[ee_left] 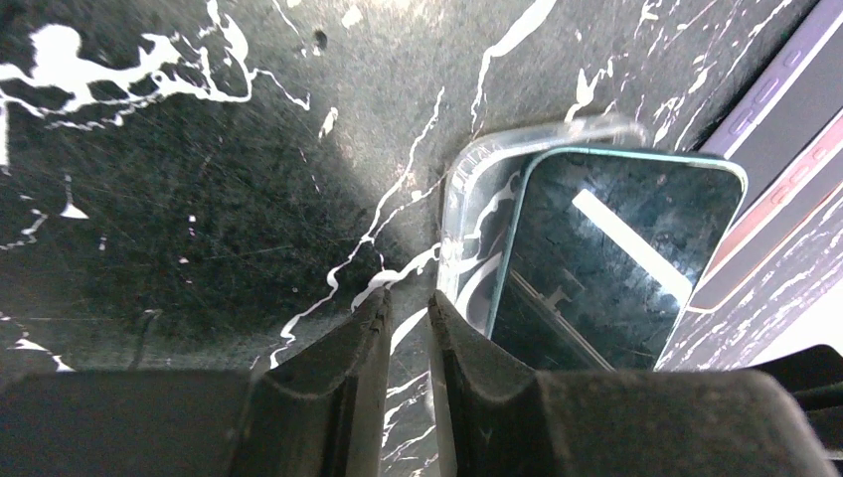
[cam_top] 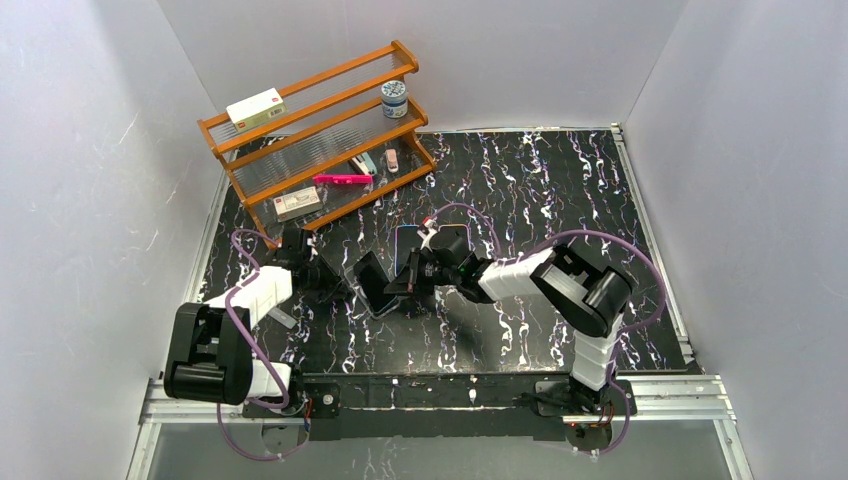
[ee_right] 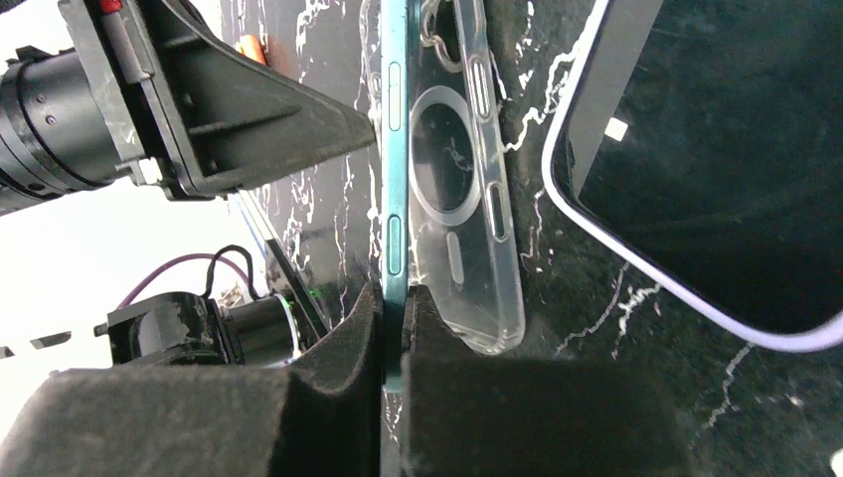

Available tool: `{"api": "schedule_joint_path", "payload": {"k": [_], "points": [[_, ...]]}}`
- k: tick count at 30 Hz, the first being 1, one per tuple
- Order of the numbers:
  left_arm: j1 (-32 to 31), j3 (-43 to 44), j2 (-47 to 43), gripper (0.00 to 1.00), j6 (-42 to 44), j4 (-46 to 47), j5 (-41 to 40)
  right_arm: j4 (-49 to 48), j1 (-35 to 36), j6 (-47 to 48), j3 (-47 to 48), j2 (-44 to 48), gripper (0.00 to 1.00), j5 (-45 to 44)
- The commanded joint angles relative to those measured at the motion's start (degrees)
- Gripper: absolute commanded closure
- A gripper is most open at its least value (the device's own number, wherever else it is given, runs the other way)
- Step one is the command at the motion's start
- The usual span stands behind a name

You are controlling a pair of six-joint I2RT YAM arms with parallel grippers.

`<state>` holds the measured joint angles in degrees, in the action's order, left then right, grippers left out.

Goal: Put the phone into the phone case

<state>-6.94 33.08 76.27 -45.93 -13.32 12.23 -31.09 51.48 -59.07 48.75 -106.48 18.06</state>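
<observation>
- Right tool (ee_right: 395,294): clamped tight on the phone (ee_right: 398,169), which is tilted, screen up. It is slim, with a teal rim and dark glass.
- Clear case (ee_right: 467,199): just left of that tool, against the phone.
- Left tool (ee_left: 408,303): jaws a narrow slit apart and empty, with the case corner just to its right.

"Where's the phone (ee_left: 616,258)?"
"Middle of the table (ee_left: 199,149). Teal edge, dark screen, tilted up, partly inside the clear case (ee_left: 467,199)."
"And the case?"
"Pressed against its back, with a ring printed on it."

Clear glossy plastic case (ee_right: 467,199), glossy glass phone (ee_left: 616,268), matt blk marbled table (ee_left: 199,199), varnished wood rack (cam_top: 320,107).
</observation>
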Motion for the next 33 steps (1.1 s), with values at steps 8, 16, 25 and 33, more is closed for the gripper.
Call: {"api": "schedule_joint_path", "payload": {"k": [8, 16, 25, 33], "points": [[0.00, -3.91, -0.63, 0.83, 0.14, -2.81, 1.40, -1.03, 1.47, 0.99, 2.60, -3.13, 0.99, 0.63], [0.07, 0.33, 0.55, 0.83, 4.35, -6.12, -5.72, 4.14, 1.06, 6.45, 2.97, -0.61, 0.99, 2.85], [0.61, 2.88, 2.87, 0.83, 5.59, -6.67, -8.26, 6.48, -0.06, 9.95, 4.76, 0.46, 0.99, 4.91], [0.96, 3.66, 4.48, 0.82, 5.77, -5.07, -6.23, 10.76, -1.94, 12.94, 10.15, -1.69, 0.99, 9.49]]}}
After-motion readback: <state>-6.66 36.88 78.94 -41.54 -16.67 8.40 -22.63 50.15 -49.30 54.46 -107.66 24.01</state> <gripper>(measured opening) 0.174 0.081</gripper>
